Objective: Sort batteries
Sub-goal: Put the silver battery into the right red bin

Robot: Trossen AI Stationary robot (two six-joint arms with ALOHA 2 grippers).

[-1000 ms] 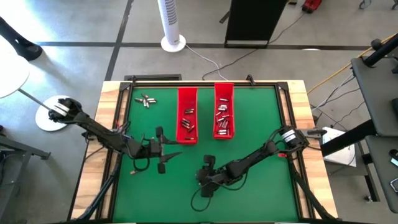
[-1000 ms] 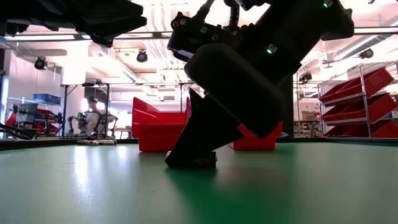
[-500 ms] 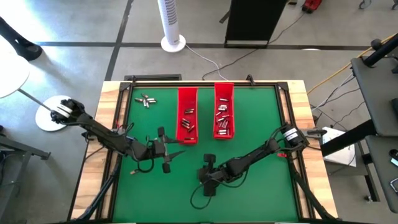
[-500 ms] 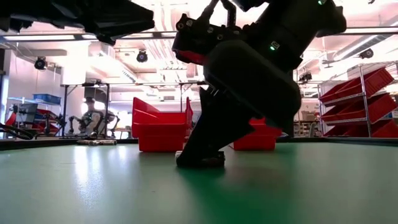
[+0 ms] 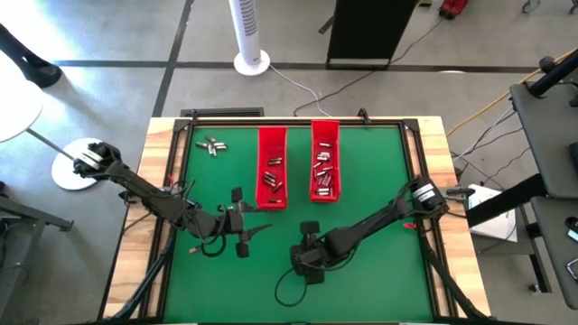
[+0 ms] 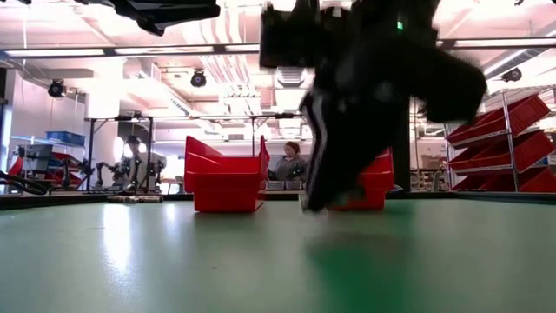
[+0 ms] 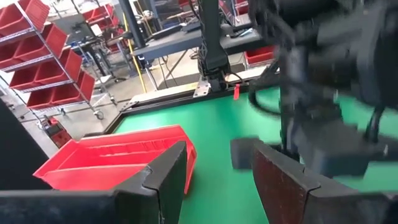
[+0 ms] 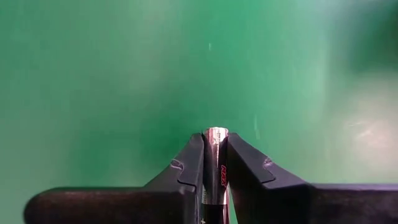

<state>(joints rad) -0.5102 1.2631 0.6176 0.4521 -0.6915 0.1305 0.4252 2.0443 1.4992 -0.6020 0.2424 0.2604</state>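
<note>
My right gripper (image 5: 308, 260) hangs over the green mat in front of the two red trays, shut on one battery (image 8: 216, 155) with a silvery end and red print. In the low view it (image 6: 316, 200) is blurred and clear of the mat. My left gripper (image 5: 244, 224) is open and empty, left of it and higher up; its wrist view (image 7: 221, 180) looks past the left tray (image 7: 112, 158) at the right arm. The left tray (image 5: 260, 153) and the right tray (image 5: 314, 135) each hold several batteries. A few loose batteries (image 5: 212, 144) lie on the mat's far left corner. My right gripper pinches the battery between its two fingers (image 8: 193, 163), which lie along the battery's length. The battery's silvery end (image 8: 216, 133) sticks out just past the fingertips. The fingers point down at the mat and the battery is lifted clear of it.
The trays stand side by side at the mat's far middle, short ends toward me. A black frame (image 5: 163, 181) borders the mat. A cable (image 5: 287, 291) loops on the near mat. Beyond the table stand red bin shelves (image 6: 499, 143) and a person (image 6: 289, 163).
My right gripper, which stood with its tips on the mat around the battery, has risen clear of the mat with the battery and shifted a little toward the table's right edge. My left gripper has drifted slightly right and upward.
</note>
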